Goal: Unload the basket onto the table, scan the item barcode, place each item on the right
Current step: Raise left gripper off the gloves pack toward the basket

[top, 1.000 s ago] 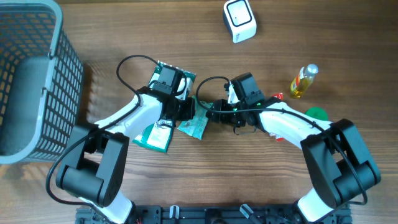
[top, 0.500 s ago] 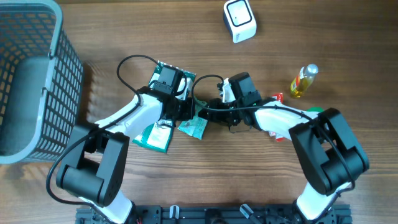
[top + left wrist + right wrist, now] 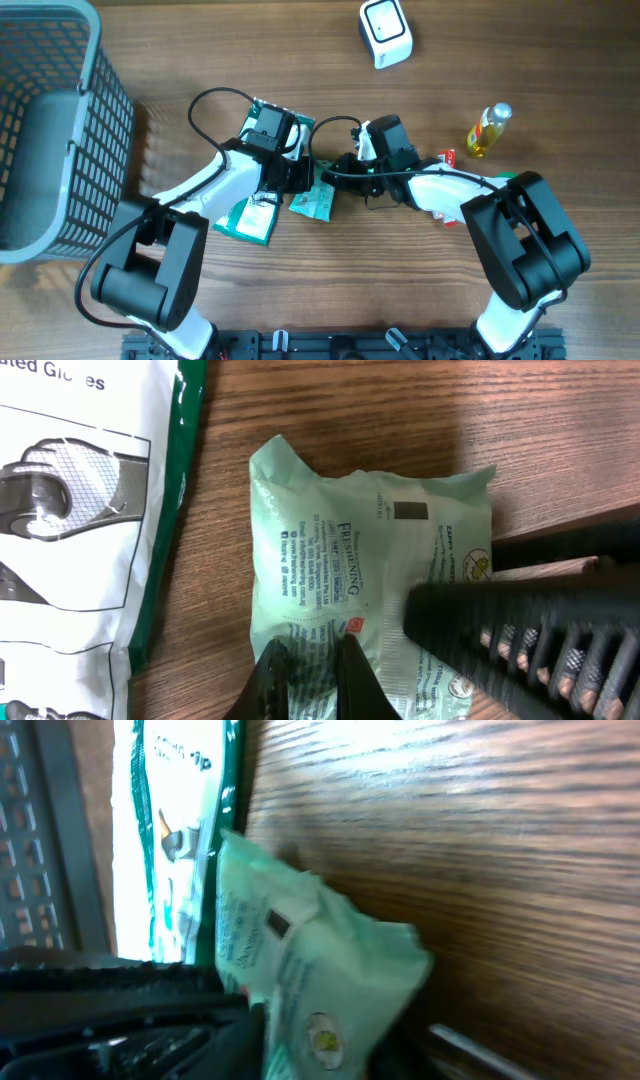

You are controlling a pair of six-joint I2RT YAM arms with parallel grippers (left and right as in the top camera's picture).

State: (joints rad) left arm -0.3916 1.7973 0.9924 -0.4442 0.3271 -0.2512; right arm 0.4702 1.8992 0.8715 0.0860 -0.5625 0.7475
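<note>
**Green wipes packet held at mid-desk, both arms on it**

The left gripper [image 3: 310, 676] has its jaws closed, and the two dark fingertips press on top of the pale green wipes packet [image 3: 350, 560]. In the left wrist view the film shows in the thin slit between the tips. The right gripper [image 3: 337, 178] reaches in from the 3 o'clock side. One ribbed black finger lies across the packet's end. In the right wrist view that end sits between the jaws, but I cannot tell whether they are clamped on it or just around it.

The packet lies flat and slightly crumpled on the wooden desk [image 3: 420, 410]. Its printed face is up, with fine text and a small dark rectangle near one edge. No barcode can be made out at this size.

In the overhead view the left jaws meet the packet at about 11 o'clock and the right jaws at about 1 o'clock.

- **Glove pack:** a green-and-white glove pack [image 3: 80, 510] lies just beside the packet at 9 o'clock, and a strip of wood shows between them.
- **Scanner:** the white barcode scanner [image 3: 385, 33] stands well apart at 1 o'clock, near the far edge.
- **Bottle:** a small yellow bottle [image 3: 487, 131] lies at 2 o'clock, beyond the right arm.
- **Lid:** a green lid [image 3: 512, 182] peeks out at 3 o'clock.
- **Basket:** a grey mesh basket [image 3: 112, 110] fills the 10 o'clock corner.
</note>
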